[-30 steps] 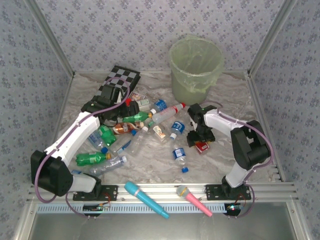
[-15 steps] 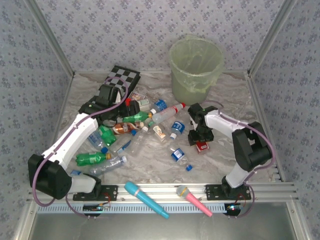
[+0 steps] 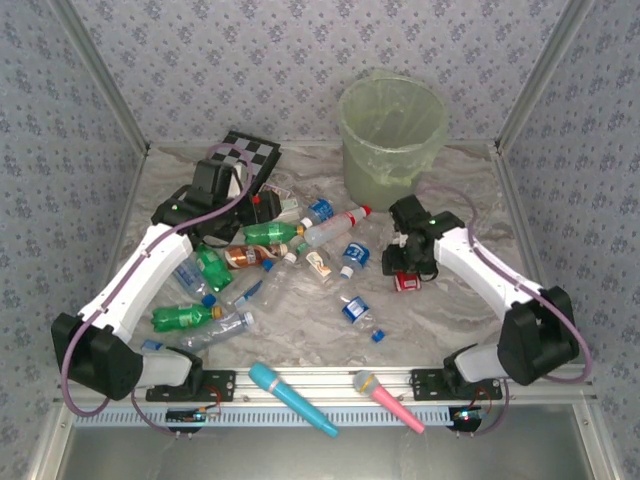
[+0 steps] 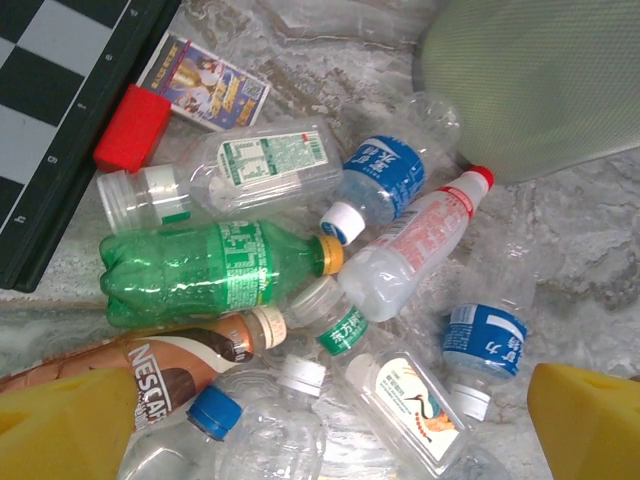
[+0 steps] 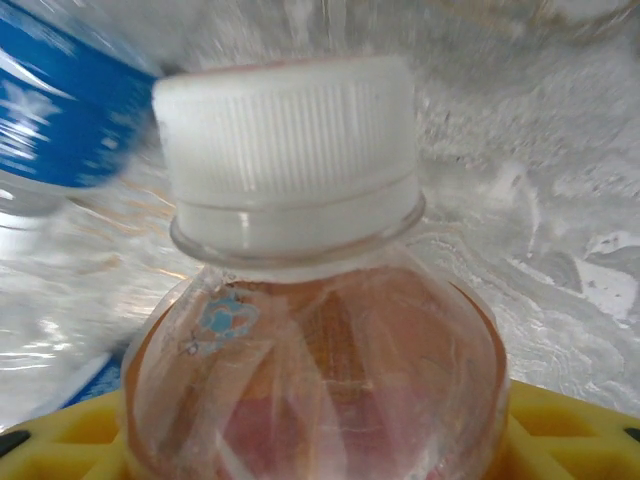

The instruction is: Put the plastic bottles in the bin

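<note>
Several plastic bottles (image 3: 270, 262) lie in a heap left of the table's middle: a green one (image 4: 190, 272), a brown Nescafe one (image 4: 130, 362), a red-capped clear one (image 4: 415, 245) and blue-labelled ones (image 4: 382, 175). My left gripper (image 3: 222, 205) hovers open above this heap, its yellow fingertips (image 4: 75, 425) wide apart with nothing between them. My right gripper (image 3: 405, 268) is shut on a small clear bottle with a red label (image 3: 406, 282) and a white cap (image 5: 285, 135), just off the table. The pale green bin (image 3: 385, 160) stands at the back, behind that gripper.
A chequered board (image 3: 245, 155) lies at the back left with a red block (image 4: 132, 127) and a card (image 4: 205, 82) beside it. A blue-labelled bottle (image 3: 352, 308) lies alone in front. Cyan (image 3: 290, 397) and pink (image 3: 385, 397) toy microphones rest on the front rail.
My right gripper closed on the red-labelled bottle and its arm stretched out, raising the bottle slightly. My left gripper drew back towards the board, still open.
</note>
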Controlling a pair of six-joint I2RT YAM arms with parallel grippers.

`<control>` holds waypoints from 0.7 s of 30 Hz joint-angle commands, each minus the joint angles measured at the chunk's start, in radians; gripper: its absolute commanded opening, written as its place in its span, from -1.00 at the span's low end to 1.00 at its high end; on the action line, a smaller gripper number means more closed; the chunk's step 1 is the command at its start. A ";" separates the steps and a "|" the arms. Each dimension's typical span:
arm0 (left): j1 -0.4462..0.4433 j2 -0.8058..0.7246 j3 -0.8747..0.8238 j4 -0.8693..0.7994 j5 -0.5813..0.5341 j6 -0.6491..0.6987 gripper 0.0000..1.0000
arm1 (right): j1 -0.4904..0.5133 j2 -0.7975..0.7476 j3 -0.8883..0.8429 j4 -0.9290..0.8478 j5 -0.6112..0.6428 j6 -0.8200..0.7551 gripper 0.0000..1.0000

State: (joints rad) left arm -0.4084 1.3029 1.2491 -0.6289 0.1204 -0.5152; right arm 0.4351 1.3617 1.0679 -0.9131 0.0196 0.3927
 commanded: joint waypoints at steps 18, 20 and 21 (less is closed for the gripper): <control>-0.003 -0.112 0.076 0.038 0.076 0.056 0.99 | -0.255 -0.021 0.581 0.198 -0.059 0.210 0.21; -0.003 -0.110 0.080 0.043 0.089 0.057 0.99 | -0.267 0.031 0.644 0.251 -0.045 0.209 0.21; -0.004 -0.108 0.085 0.038 0.091 0.054 0.99 | -0.270 0.055 0.672 0.270 -0.036 0.206 0.21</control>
State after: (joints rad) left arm -0.4080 1.2186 1.2869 -0.6235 0.1749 -0.4789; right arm 0.1783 1.3590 1.6684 -0.7338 -0.0307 0.5861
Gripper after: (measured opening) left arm 0.997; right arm 0.609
